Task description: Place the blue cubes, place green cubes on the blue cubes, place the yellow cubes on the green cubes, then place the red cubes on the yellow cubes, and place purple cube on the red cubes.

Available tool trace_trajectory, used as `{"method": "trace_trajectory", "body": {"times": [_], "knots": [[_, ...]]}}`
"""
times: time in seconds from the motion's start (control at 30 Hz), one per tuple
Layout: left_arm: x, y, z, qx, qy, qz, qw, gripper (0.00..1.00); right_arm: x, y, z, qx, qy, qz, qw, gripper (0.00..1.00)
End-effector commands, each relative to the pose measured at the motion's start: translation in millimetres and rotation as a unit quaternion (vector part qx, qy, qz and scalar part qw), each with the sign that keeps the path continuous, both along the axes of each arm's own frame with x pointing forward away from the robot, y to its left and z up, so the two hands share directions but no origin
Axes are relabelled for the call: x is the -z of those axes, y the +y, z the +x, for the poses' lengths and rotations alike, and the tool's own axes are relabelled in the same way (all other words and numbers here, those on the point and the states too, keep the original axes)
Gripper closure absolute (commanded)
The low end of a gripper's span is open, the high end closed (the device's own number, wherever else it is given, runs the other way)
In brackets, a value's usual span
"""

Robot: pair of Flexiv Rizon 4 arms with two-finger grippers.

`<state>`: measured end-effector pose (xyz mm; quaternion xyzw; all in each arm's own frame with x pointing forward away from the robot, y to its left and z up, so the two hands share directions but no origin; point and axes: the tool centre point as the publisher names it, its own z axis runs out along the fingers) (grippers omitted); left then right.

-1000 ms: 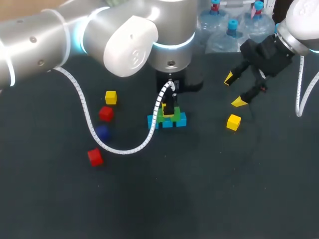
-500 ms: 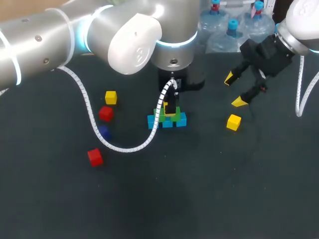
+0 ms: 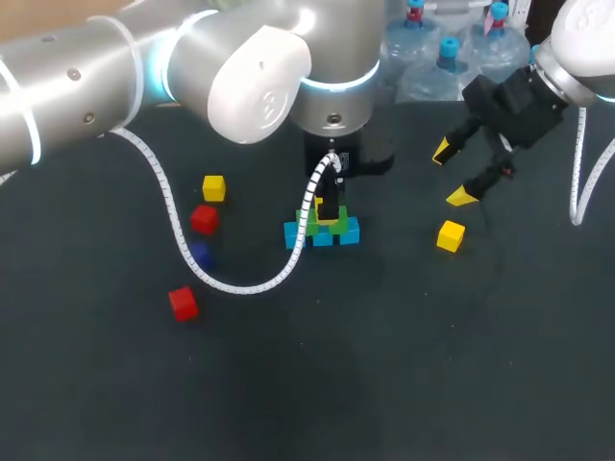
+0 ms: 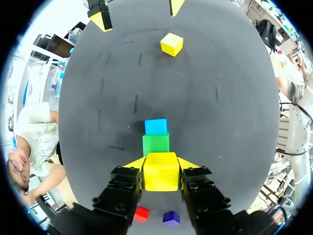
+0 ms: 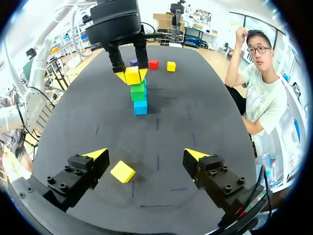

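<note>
Within left hand, smooth yellow cube

My desk wears a matt, dark grey covering, faintly scuffed. The yellow cube in my left pincer looks like smooth plastic. Its fingers are matt black; my left arm has a satiny silver shell.

**Robotics lab: two arms at a test table**
Two silver robot arms, the left arm and the right arm, one trailing a coiled white cable, hang over a dark matte table scattered with small coloured cubes. The left gripper pinches a yellow cube: the gear of a manipulation trial.
</note>
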<state>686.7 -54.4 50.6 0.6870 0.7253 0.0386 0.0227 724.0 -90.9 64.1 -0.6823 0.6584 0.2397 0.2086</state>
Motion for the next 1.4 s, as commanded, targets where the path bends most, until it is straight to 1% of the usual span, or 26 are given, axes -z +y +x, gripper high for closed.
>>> {"method": "trace_trajectory", "body": {"times": [0.03,1.0,1.4], "knots": [[2.7,-0.1,3.4,0.002,0.004,-0.001,1.0,1.0,-0.2,-0.2,-1.1,0.001,-0.001,0.0,1.0,0.0],[5.0,1.8,12.5,0.005,0.004,0.001,1.0,1.0,-0.2,-0.2,-1.1,0.001,-0.001,0.0,1.0,0.0],[5.8,3.4,12.9,0.004,0.005,0.002,1.0,1.0,-0.2,-0.2,-1.1,0.001,-0.001,0.0,1.0,0.0]]}}
